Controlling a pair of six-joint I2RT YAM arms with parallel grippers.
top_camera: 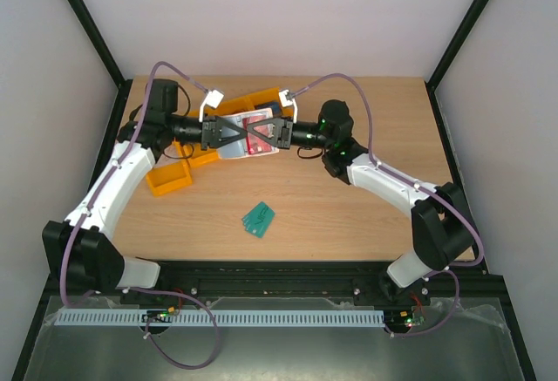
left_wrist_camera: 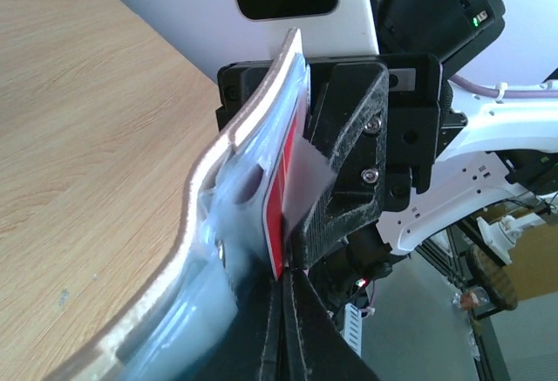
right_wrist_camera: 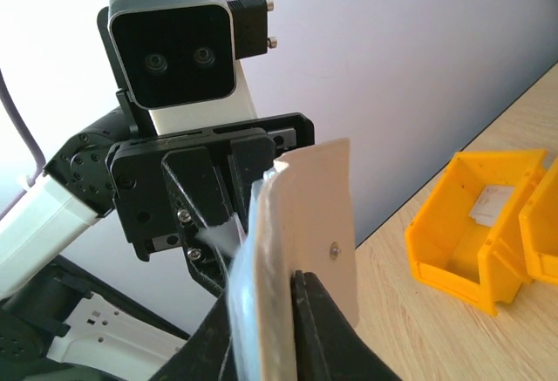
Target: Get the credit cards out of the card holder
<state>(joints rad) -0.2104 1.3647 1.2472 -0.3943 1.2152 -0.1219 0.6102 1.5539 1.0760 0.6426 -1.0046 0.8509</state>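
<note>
Right wrist, R tool (right_wrist_camera: 272, 333) pinching card holder (right_wrist_camera: 307, 202)

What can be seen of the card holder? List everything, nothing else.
The card holder hangs open in the air above the table. Outside it is beige and leather-like with a small snap stud; inside, pale blue-grey with clear pockets, one showing a red card. The right gripper pinches its beige flap; the left gripper is shut on its inner pocket edge. It bows slightly.
</note>
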